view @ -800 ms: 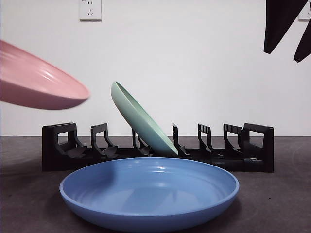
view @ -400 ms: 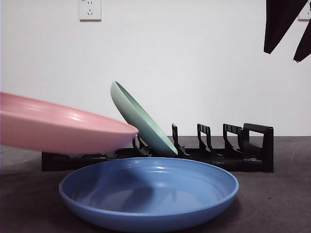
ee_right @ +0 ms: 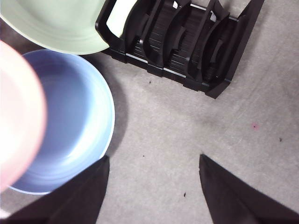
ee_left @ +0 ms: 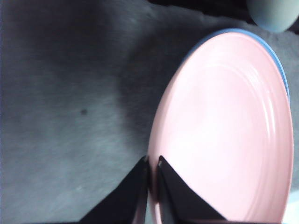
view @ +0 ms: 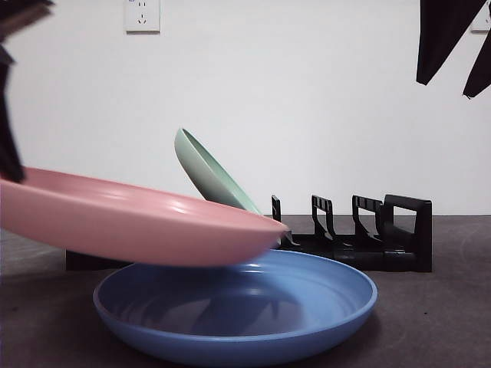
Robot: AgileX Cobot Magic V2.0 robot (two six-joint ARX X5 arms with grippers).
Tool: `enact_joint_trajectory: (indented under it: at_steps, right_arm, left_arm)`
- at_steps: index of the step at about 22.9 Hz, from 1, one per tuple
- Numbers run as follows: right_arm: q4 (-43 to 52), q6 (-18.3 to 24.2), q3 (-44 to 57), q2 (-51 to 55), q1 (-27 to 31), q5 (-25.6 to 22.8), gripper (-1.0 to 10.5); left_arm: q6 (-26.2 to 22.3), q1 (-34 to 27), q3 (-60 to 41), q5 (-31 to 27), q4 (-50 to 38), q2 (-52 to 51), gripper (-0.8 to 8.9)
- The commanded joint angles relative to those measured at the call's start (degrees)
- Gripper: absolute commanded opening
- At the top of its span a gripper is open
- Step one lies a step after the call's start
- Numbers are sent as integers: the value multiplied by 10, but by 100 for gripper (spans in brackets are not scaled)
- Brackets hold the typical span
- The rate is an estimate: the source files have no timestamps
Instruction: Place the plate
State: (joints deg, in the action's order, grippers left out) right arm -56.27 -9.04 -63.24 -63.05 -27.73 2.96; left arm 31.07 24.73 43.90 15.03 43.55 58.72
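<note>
A pink plate [view: 138,222] hangs nearly flat just above a blue plate [view: 238,307] that lies on the table. My left gripper [ee_left: 152,163] is shut on the pink plate's [ee_left: 224,130] rim, and its arm shows dark at the front view's left edge. Only a thin blue rim [ee_left: 275,60] shows past the pink plate in the left wrist view. A green plate [view: 207,172] leans in the black rack [view: 368,234] behind. High at the right, my right gripper [ee_right: 154,161] waits open over bare table, with the blue plate [ee_right: 74,121] and pink plate [ee_right: 18,116] beside it.
The black rack [ee_right: 187,44] has several free slots to the right of the green plate [ee_right: 56,23]. A white wall with a socket [view: 143,14] stands behind. Grey table surface [ee_right: 196,126] lies between the blue plate and the rack's right end.
The pink plate has come in from the left and sunk lower, from beside the rack to over the blue plate, now covering the rack's left part. The right arm has not moved.
</note>
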Motion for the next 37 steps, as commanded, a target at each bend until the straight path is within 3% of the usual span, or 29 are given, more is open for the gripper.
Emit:
enact_joint_trajectory:
  at_steps: [1,16,23,25,27,30,32,37]
  right_arm:
    - [5,7,-5,-5,-3,0,301]
    - [5,12,-5,-5,-3,0,301]
    - [5,11,-5,-5,-3,0,301]
    - [5,11,-5,-5,-3,0,301]
    - [5,11,-5,-5,-3,0,301]
    - [5,11,-5,-5,-3,0,301]
    - [5,11,-5,-5,-3,0,301]
    - [5,11,-5,-5,-3,0,301]
  left_arm:
    - [25,21,4,5,-40,33,15]
    - [46,61,5,-2,-178,189,15]
    - [45,71,5,-2,-178,206,24]
    - [45,76,5,-2,-177,206,57]
    - [46,77,5,-2,-170,206,164]
    - [45,77,5,-2,-146,206,213]
    - [45,77,7,-5,-130,206,366]
    - [6,73,16,-6,-111,167,371]
